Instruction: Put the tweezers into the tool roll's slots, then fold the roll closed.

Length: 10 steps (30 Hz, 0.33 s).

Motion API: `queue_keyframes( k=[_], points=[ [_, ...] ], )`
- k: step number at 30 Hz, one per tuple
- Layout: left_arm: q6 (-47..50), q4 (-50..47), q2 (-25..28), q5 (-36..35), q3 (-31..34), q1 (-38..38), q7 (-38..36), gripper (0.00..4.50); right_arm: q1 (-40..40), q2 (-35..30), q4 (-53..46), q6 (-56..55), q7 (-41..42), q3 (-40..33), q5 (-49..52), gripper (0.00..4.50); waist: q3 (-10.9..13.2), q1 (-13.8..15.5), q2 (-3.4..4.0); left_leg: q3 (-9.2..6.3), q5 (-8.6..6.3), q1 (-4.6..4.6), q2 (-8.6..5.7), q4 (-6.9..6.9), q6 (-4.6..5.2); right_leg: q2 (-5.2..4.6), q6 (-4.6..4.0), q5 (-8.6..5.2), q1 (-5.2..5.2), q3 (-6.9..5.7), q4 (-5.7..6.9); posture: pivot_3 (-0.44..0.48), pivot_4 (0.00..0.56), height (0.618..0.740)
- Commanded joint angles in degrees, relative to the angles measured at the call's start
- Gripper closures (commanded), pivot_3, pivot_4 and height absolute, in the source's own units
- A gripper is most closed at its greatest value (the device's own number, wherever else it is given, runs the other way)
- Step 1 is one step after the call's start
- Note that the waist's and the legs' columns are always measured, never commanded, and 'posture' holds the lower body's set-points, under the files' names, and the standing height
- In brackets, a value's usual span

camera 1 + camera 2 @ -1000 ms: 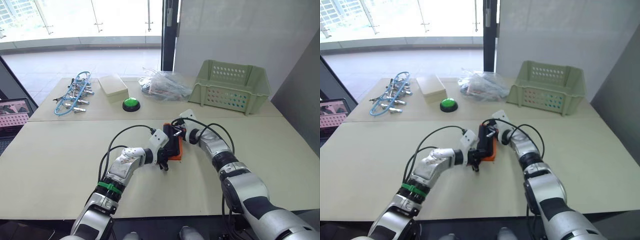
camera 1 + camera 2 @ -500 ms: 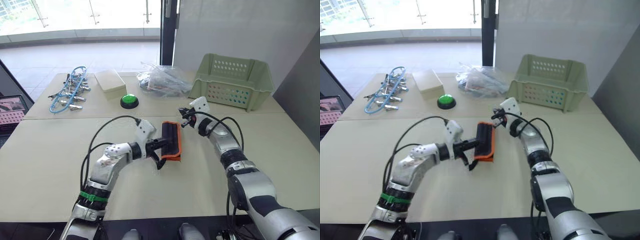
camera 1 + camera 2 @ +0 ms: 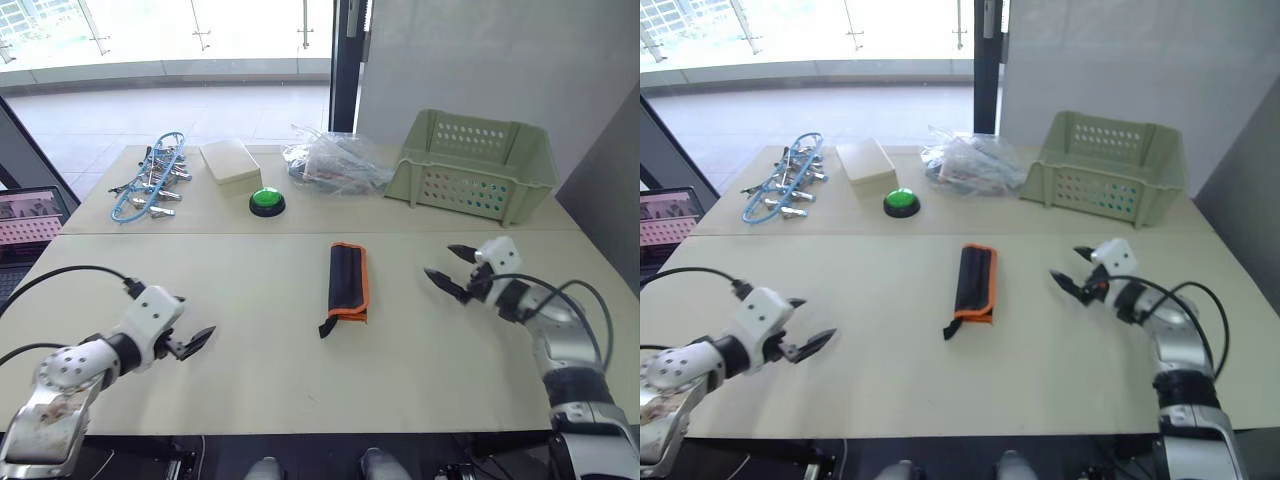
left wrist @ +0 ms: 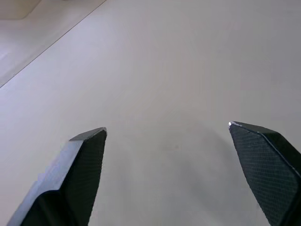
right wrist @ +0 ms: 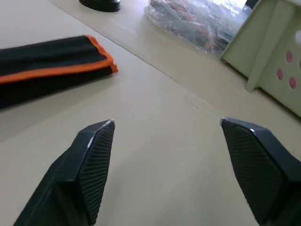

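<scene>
Head views: the tool roll [image 3: 348,283] lies folded shut mid-table [image 3: 260,370]; the green basket [image 3: 478,165], button [image 3: 266,201] and blue cables [image 3: 145,186] stand along the far side, glass doors behind.
Left wrist: left gripper [image 4: 167,134] spread wide, empty, over bare beige tabletop.
Right wrist: right gripper [image 5: 167,122] wide open, empty, roll just ahead.

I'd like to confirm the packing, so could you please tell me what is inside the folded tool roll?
The tool roll lies folded shut on the table, showing black fabric, orange edging and a strap end. Its slots and whatever they hold are covered, so tweezers inside cannot be confirmed.
</scene>
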Motion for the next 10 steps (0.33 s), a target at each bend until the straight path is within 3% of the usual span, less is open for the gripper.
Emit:
queue_keyframes(
  k=[1,10],
  points=[
    [-2.07,1.01,0.94,-1.51,6.22,5.79,-2.48,0.00,3.98,-1.78,-3.63,1.63,1.89,-2.76,3.45,0.02,0.02,0.01,-0.01,0.01,0.00,0.01,0.01,0.00,0.00,0.01,0.00,0.00,0.02,0.00,-0.02,0.000,0.150,0.740],
    [-3.44,2.86,-3.08,-5.53,11.90,8.43,-1.10,0.00,9.06,-1.64,-8.82,6.53,2.13,-4.22,6.15,0.02,0.06,0.17,-0.04,0.09,-0.02,0.20,0.04,0.03,0.04,0.02,0.00,0.00,0.16,0.03,0.05,0.000,0.150,0.740]
  ],
)
